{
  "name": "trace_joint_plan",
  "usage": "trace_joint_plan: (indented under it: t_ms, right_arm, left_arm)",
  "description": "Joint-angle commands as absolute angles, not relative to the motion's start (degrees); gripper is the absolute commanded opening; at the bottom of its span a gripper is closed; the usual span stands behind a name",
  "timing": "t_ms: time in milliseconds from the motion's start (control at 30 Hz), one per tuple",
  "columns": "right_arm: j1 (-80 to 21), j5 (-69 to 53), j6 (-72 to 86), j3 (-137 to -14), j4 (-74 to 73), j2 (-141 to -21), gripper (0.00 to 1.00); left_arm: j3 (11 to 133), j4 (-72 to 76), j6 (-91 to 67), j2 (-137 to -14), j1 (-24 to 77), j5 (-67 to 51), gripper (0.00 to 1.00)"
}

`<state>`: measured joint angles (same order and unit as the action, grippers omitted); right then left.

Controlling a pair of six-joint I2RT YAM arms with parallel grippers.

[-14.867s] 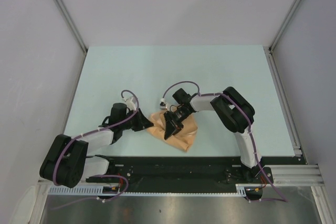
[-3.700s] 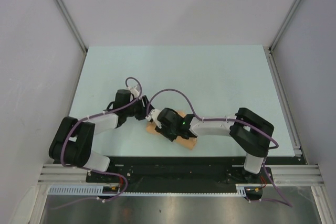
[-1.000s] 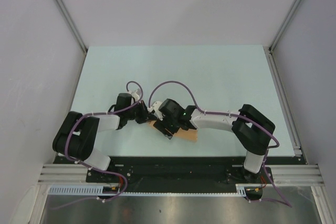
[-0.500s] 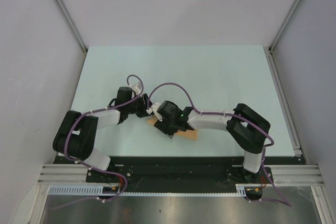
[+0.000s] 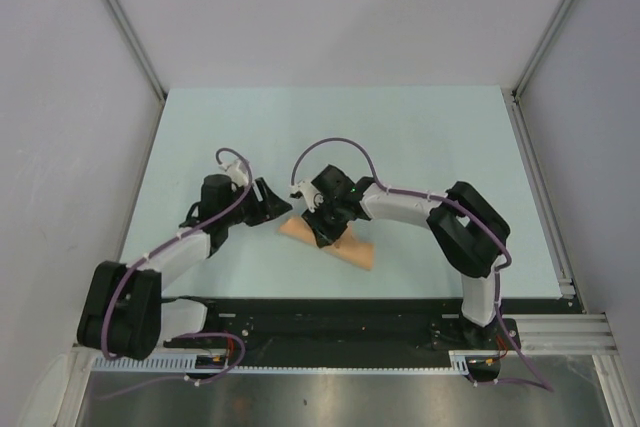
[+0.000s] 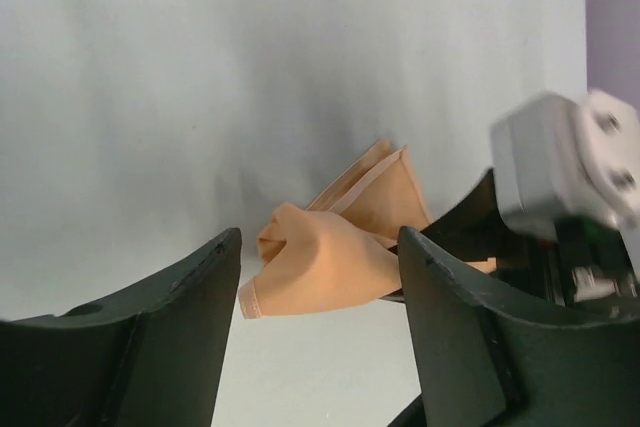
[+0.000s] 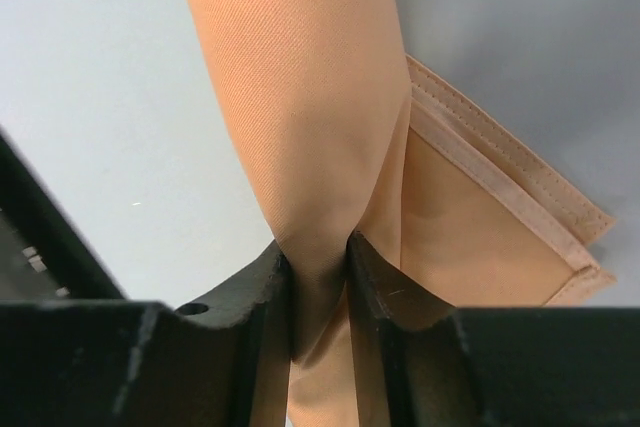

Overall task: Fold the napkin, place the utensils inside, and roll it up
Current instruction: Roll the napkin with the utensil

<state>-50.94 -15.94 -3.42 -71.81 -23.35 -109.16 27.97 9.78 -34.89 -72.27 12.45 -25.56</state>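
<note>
Right gripper [image 7: 318, 259] pinches the napkin [image 5: 345, 250]
The napkin lies at 6 o'clock on the table [image 5: 420, 137]. The right gripper is clamped on a fold of it. The left gripper [image 5: 272, 209], at its 9 o'clock, stands apart, holding nothing.

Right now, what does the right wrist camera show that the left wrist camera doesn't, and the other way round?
Only the right wrist view: the right gripper pinched shut on a raised fold of the napkin, with the stitched hem seen close up.
Only the left wrist view: the left gripper open with nothing between its fingers, and part of the right arm beside the cloth.
Both: the peach napkin lying on the pale table.
</note>
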Motion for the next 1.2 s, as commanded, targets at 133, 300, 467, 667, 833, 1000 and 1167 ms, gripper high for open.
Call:
trace_joint_plan:
  t_ms: [133, 300, 467, 667, 833, 1000, 1167]
  right_arm:
    - [-47.99, -37.61, -0.35, -77.78, -30.85, -113.81, 0.28]
    - [-44.13, -43.77, -0.26, -78.75, -30.94, -116.01, 0.27]
    - [-42.01, -46.05, -0.26, -79.45, -31.03, -118.91, 0.27]
    - [-41.13, -47.11, -0.26, -79.89, -30.76, -120.93, 0.27]
    - [-40.43, -48.08, 0.79, -80.24, -30.41, -121.46, 0.29]
    - [-39.03, -47.02, 1.76, -81.65, -30.76, -118.75, 0.52]
    - [-38.32, -42.20, 2.99, -83.23, -30.85, -112.69, 0.71]
  left_arm:
    - [19.26, 19.07, -35.33, -64.69, 12.65, -30.58, 0.71]
    - [18.11, 19.86, -35.51, -65.92, 13.36, -31.37, 0.70]
    - [18.02, 21.09, -35.68, -68.20, 14.85, -32.17, 0.66]
    - [17.67, 24.60, -37.00, -71.10, 15.82, -32.26, 0.57]
    - [17.84, 26.72, -37.35, -74.96, 16.17, -32.43, 0.38]
    - [18.72, 27.60, -37.97, -77.43, 16.08, -31.91, 0.07]
    - [20.56, 25.75, -38.23, -79.97, 16.17, -31.20, 0.02]
